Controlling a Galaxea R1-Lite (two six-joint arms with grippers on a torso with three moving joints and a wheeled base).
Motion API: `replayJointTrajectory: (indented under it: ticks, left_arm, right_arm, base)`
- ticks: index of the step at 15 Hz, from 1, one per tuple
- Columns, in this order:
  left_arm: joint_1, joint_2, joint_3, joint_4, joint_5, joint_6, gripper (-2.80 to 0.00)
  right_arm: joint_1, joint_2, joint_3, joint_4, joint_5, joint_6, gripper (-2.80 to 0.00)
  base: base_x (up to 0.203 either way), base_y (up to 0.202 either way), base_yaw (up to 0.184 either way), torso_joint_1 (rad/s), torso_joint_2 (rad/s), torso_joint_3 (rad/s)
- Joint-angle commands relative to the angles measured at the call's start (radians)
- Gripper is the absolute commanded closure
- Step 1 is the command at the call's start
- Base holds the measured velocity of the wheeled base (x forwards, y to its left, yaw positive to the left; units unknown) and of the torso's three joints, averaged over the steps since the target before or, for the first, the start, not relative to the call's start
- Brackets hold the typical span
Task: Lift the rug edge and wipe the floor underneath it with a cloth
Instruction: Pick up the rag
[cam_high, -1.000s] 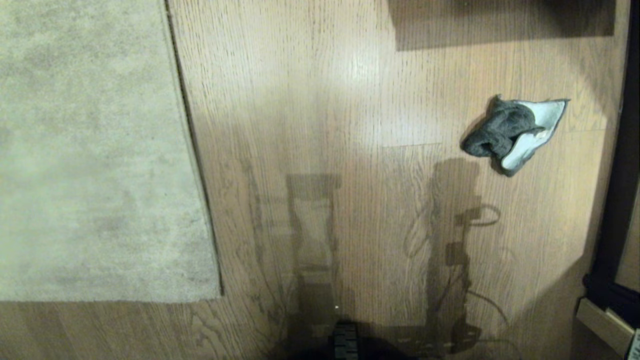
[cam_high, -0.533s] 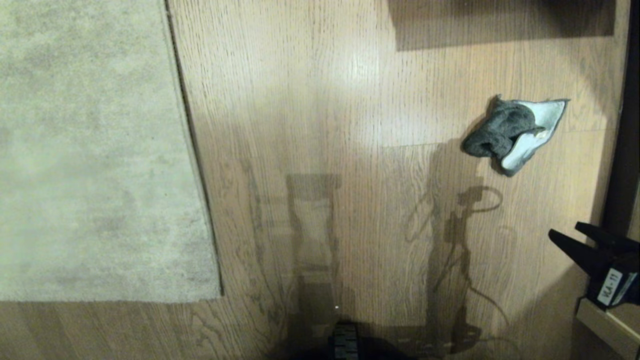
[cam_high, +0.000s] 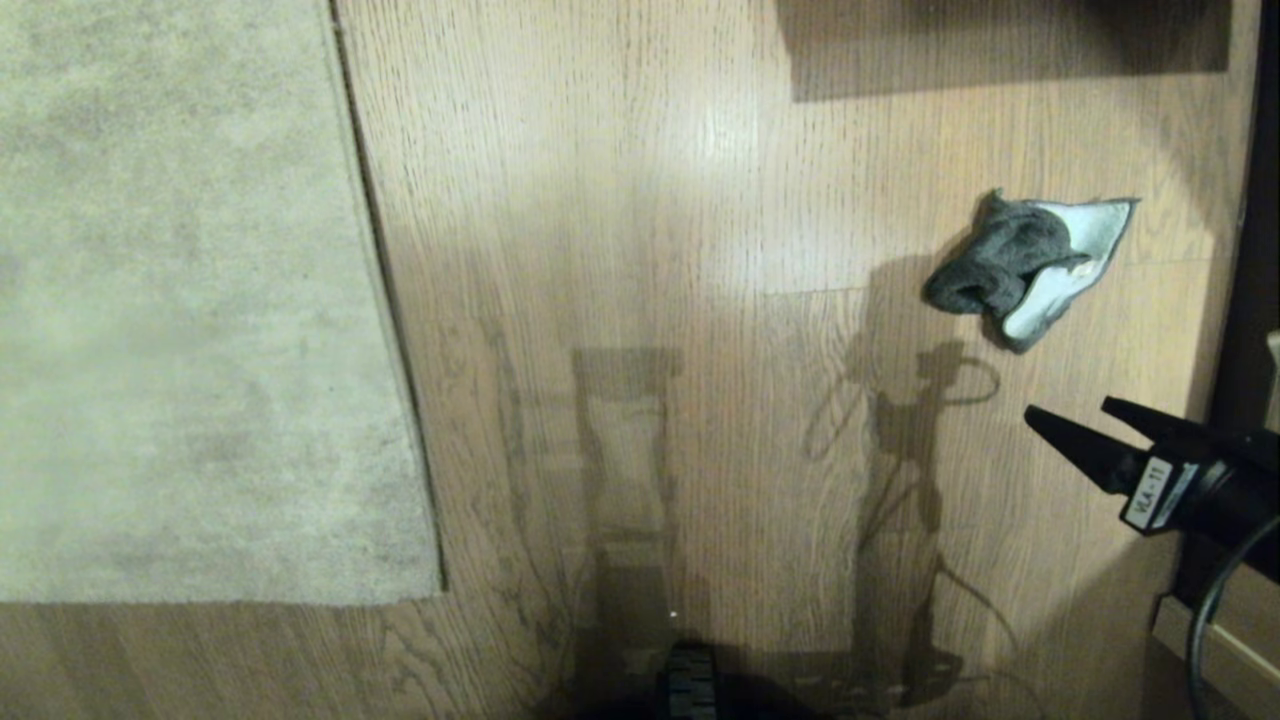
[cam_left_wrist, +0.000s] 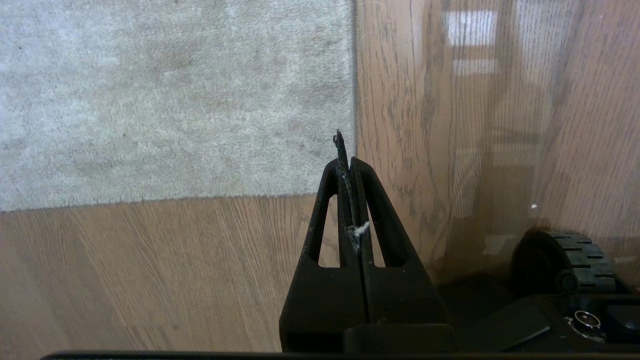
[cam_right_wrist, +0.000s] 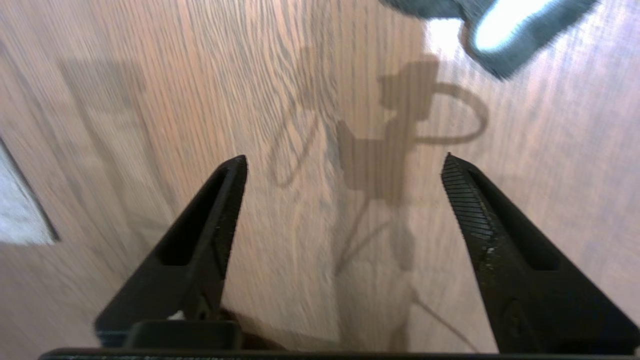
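Note:
The pale grey-beige rug lies flat at the left, and its rug edge runs down the light wood floor. The cloth, dark grey with a whitish underside, lies crumpled at the right. Nearer me than the cloth and slightly to its right, my right gripper hovers open and empty. In the right wrist view the gripper has bare floor between its fingers, with the cloth ahead. My left gripper is shut on nothing near the rug corner.
A dark upright frame borders the right side, with a pale wooden piece at its foot. A dark shadow crosses the far floor. My base and a wheel sit at the near edge.
My right gripper came into the head view from the lower right, moved up and left toward the cloth, and opened wide. The cloth, the rug and the left gripper stayed still.

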Motion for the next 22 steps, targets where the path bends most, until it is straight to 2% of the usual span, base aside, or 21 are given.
replayJointTrajectory:
  ticks: [1,4,8,13,15,19,22]
  left_arm:
    - [0.000,0.002,0.000,0.000,0.000,0.000,0.00]
    - [0.000,0.002,0.000,0.000,0.000,0.000,0.00]
    - [0.000,0.002,0.000,0.000,0.000,0.000,0.00]
    - [-0.002,0.002,0.000,0.000,0.000,0.000,0.00]
    - [0.000,0.002,0.000,0.000,0.000,0.000,0.00]
    - [0.000,0.002,0.000,0.000,0.000,0.000,0.00]
    - [0.000,0.002,0.000,0.000,0.000,0.000,0.00]
  right_arm:
    - [0.008,0.079,-0.057,-0.007,0.001,0.007,-2.80]
    - [0.020,0.175,-0.142,-0.021,0.001,0.008,-2.80]
    - [0.052,0.321,-0.223,-0.145,0.000,0.043,-2.80]
    - [0.058,0.431,-0.307,-0.198,-0.003,0.041,-2.80]
    - [0.047,0.450,-0.316,-0.267,-0.006,0.046,-2.80]
    - [0.003,0.465,-0.406,-0.270,-0.007,0.043,-2.80]
    - [-0.051,0.489,-0.426,-0.272,-0.005,-0.019,-2.80]
  base:
    - [0.000,0.000,0.000,0.000,0.00,0.000]
    - [0.000,0.000,0.000,0.000,0.00,0.000]
    - [0.000,0.000,0.000,0.000,0.00,0.000]
    - [0.000,0.000,0.000,0.000,0.00,0.000]
    - [0.000,0.000,0.000,0.000,0.00,0.000]
    - [0.000,0.000,0.000,0.000,0.00,0.000]
    - [0.000,0.000,0.000,0.000,0.00,0.000]
